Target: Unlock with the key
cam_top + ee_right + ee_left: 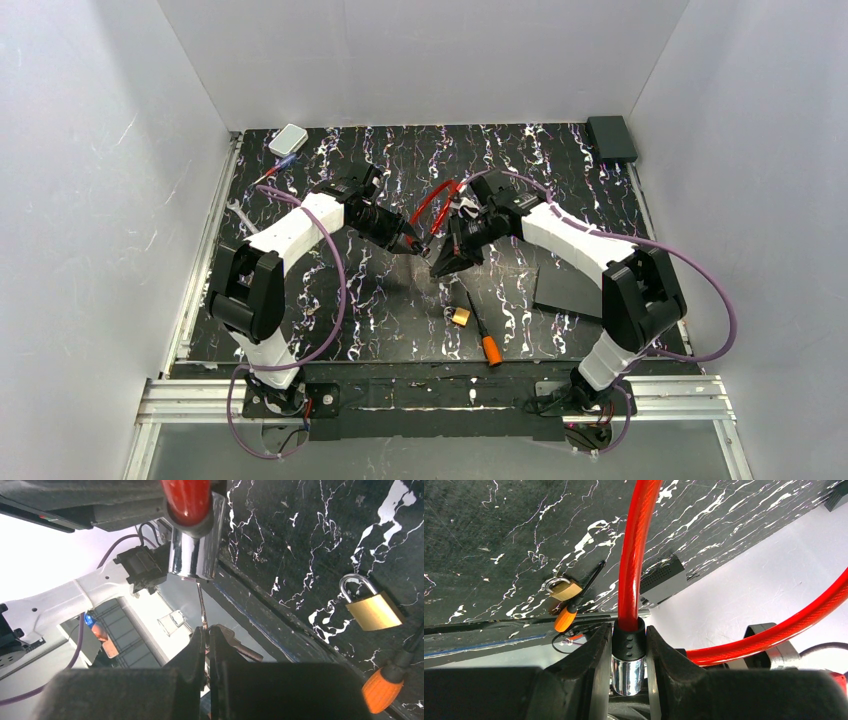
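My left gripper (415, 243) is shut on the lock cylinder (628, 672) of a red cable lock (634, 555), chrome with a black collar, and holds it above the table. My right gripper (206, 629) is shut on the key (202, 607), a thin silvery blade pointing up at the chrome cylinder's end (192, 555). The blade's tip reaches the cylinder's face; I cannot tell whether it is inside. In the top view the right gripper (445, 262) sits just right of and below the left one, and the key is too small to see.
A small brass padlock (461, 316) and an orange-handled screwdriver (492, 350) lie near the table's front edge. A white box (288, 138) sits at the back left, a black box (611, 137) at the back right. A dark flat plate (570, 290) lies at the right.
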